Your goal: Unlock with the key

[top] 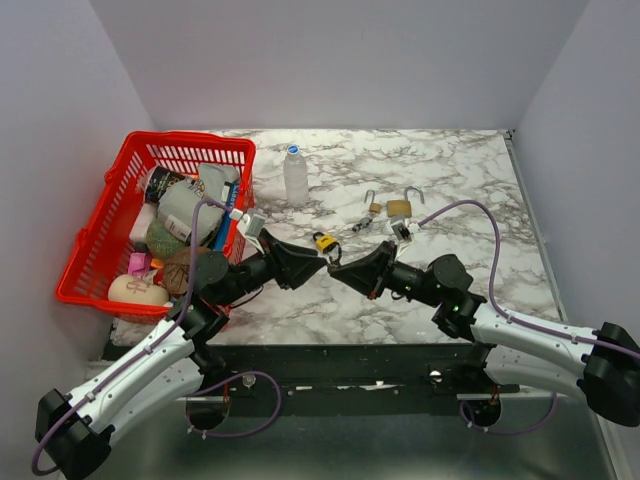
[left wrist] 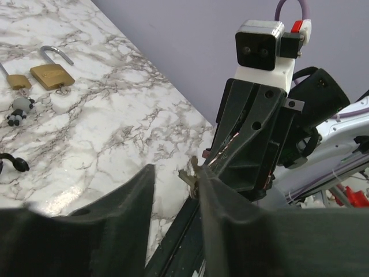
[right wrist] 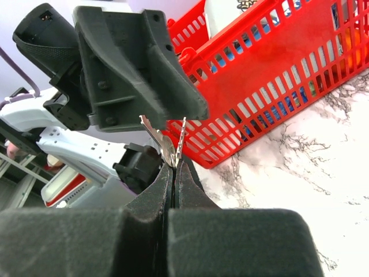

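My right gripper point(right wrist: 174, 164) is shut on a small bunch of silver keys point(right wrist: 169, 149), whose blades stick up from its fingertips. My left gripper point(left wrist: 176, 173) faces it tip to tip with its jaws apart and nothing between them; a key point(left wrist: 192, 175) touches the tip of its right finger. In the top view both grippers, left point(top: 318, 262) and right point(top: 338, 272), meet at the table's middle front. A small yellow padlock point(top: 325, 242) sits just beyond their tips. I cannot tell whether it rests on the table.
Two brass padlocks point(top: 398, 208) point(left wrist: 52, 74) with raised shackles and a small panda charm point(left wrist: 20, 108) lie behind the grippers. A clear bottle point(top: 296, 175) stands further back. A red basket point(top: 100, 250) point(right wrist: 277, 75) full of items sits at the left. The table's front edge point(top: 330, 345) is close.
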### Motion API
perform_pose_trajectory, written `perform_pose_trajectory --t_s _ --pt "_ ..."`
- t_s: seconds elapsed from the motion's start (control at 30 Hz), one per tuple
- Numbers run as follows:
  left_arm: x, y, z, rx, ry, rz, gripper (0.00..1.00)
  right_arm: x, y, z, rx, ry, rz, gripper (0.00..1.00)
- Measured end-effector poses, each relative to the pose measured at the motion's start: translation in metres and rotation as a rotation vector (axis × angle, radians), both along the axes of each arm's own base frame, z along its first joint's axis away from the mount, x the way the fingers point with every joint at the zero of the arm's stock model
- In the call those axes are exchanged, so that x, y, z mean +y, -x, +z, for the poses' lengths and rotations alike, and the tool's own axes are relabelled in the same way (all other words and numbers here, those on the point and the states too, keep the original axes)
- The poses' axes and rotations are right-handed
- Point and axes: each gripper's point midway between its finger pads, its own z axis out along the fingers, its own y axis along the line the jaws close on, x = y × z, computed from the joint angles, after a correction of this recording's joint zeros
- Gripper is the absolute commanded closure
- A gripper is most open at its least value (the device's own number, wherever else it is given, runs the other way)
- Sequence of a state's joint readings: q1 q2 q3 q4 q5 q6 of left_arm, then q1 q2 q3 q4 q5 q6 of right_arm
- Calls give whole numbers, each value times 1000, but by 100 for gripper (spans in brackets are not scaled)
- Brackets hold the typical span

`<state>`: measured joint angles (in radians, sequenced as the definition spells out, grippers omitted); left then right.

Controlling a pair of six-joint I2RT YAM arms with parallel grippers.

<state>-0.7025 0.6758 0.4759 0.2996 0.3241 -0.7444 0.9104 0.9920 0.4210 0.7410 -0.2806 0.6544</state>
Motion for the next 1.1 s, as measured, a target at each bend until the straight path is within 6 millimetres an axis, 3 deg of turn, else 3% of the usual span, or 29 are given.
perform_pose_trajectory --t_s 0.13,0.3,0.47,0.9,1.1 --pt "1 1 1 -2 5 3 25 0 0 0 -1 -1 0 99" --pt "1 3 -10 21 26 -1 24 0 0 3 -8 -11 0 99" --pt "0 3 -4 30 60 -6 37 0 0 7 -17 -23 2 99" --pt "-7 -3 3 37 88 -19 54 1 7 13 -43 -41 40 99" --pt "-9 1 9 28 108 -42 78 1 7 13 -42 -41 39 99"
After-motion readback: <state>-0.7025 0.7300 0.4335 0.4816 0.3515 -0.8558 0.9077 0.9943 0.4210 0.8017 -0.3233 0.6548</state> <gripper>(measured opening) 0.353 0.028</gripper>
